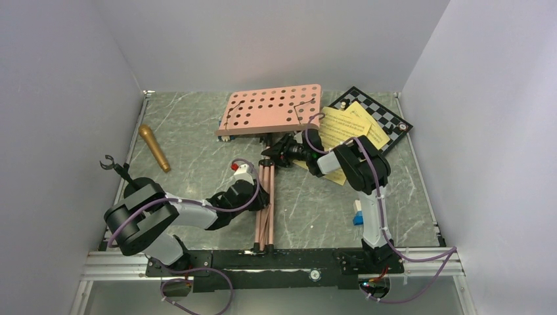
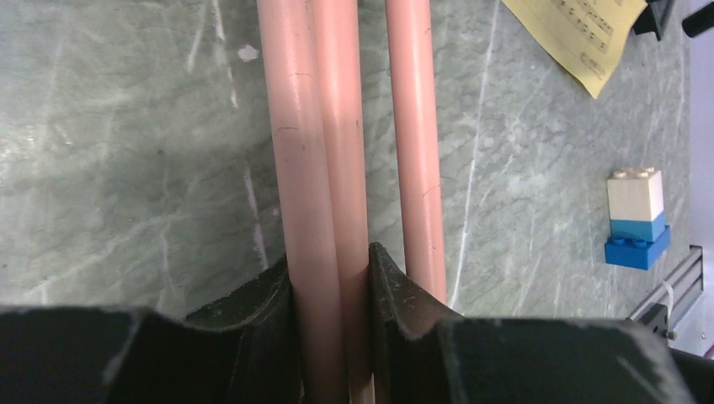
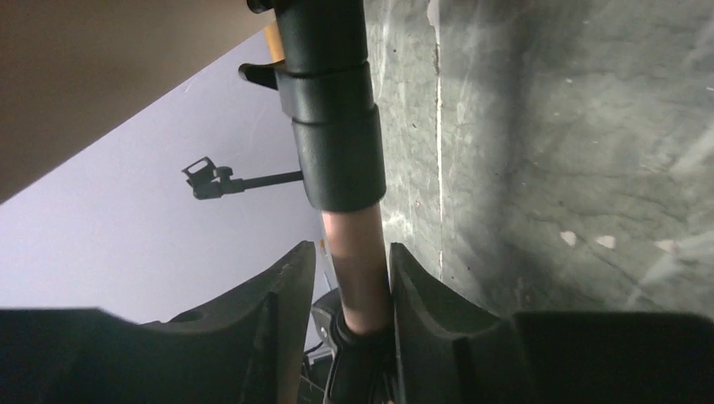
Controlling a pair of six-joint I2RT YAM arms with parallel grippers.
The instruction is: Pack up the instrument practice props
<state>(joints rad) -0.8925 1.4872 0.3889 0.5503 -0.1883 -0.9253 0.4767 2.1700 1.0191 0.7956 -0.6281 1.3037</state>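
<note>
Black fingers (image 2: 253, 311) of the left gripper (image 2: 330, 269) are clamped on two of the folded legs (image 2: 307, 143) of the pink music stand (image 1: 272, 108). The third leg runs just outside the right-hand finger. The stand lies flat on the tabletop (image 1: 197, 131), a grey-green marbled surface with pale veins and scuffs. Ahead of these jaws and off to the right a corner of the yellow sheet-music pages (image 2: 581, 38) shows, and well out to the right stands a white-and-blue brick toy (image 2: 637, 219).

The right gripper (image 3: 349, 252) straddles the stand's pink tube just below a black collar (image 3: 333, 143). Its jaws are narrow, one finger against the tube and the other a sliver off, so I cannot tell whether it truly grips. Beyond these jaws and to the left, the clip of the black mic stand (image 3: 206, 178) stands against a plain pale wall.

From above, the stand's perforated desk lies past both grippers, the chessboard (image 1: 387, 118) under the yellow pages behind the right one. The gold-brown microphone (image 1: 154, 147) lies well apart on the far side of the left one. Pale lilac walls (image 1: 66, 98) close in three sides of the table.
</note>
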